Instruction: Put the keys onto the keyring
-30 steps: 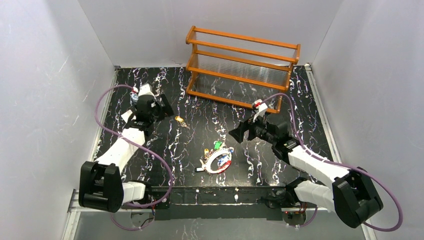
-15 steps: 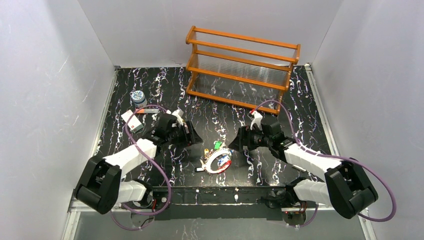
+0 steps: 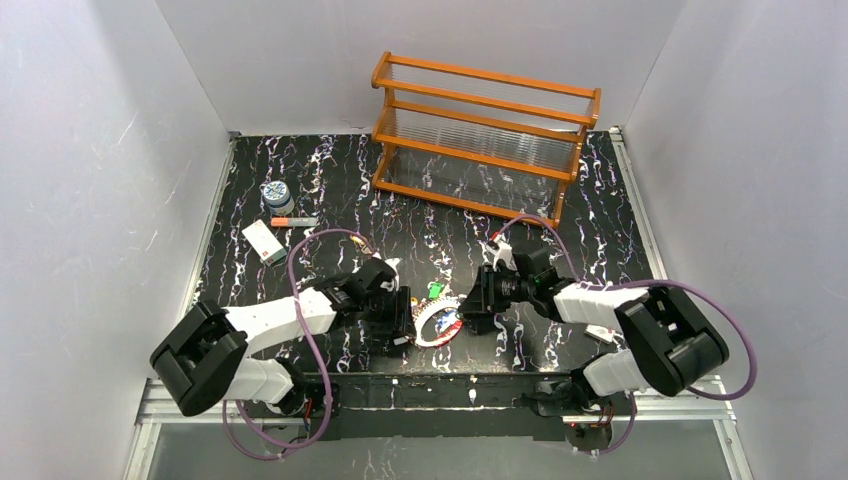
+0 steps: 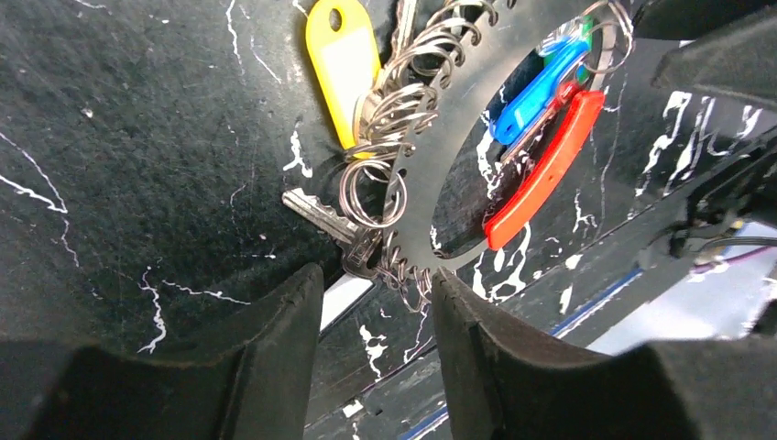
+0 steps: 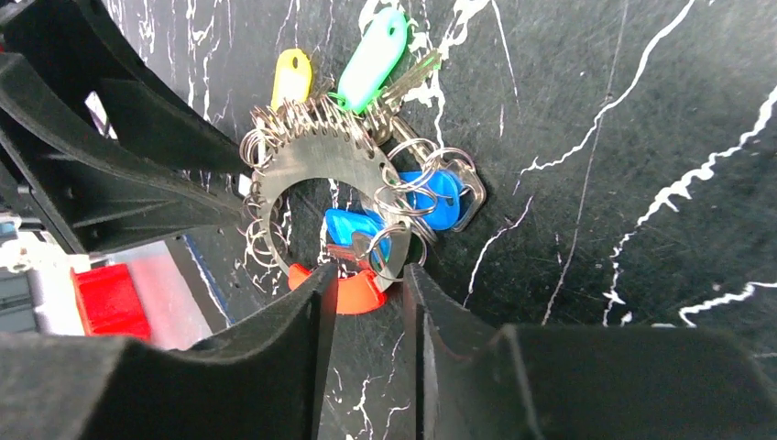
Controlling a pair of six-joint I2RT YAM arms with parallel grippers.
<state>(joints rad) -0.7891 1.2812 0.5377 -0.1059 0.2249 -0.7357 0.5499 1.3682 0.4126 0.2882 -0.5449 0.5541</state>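
The keyring (image 5: 316, 156) is a flat plate of brushed silvery metal, edged with shiny steel wire loops (image 4: 371, 192). The keys (image 4: 316, 213) are dull bare metal. Their head covers are smooth, glossy plastic: a yellow cover (image 4: 344, 60), a green cover (image 5: 371, 60) and a blue cover (image 5: 435, 197). The curved red piece (image 4: 545, 170) is glossy plastic. The table (image 3: 330, 170) is matt black with white veining, grainy close up. The left gripper (image 4: 376, 284) and right gripper (image 5: 366, 275) have matt black fingers (image 4: 275, 367). The rack (image 3: 480, 110) is varnished orange-brown wood with clear ribbed shelves.

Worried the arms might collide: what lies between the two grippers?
In the top view, the keyring with its keys lies between the left gripper and the right gripper; nothing else shows there.
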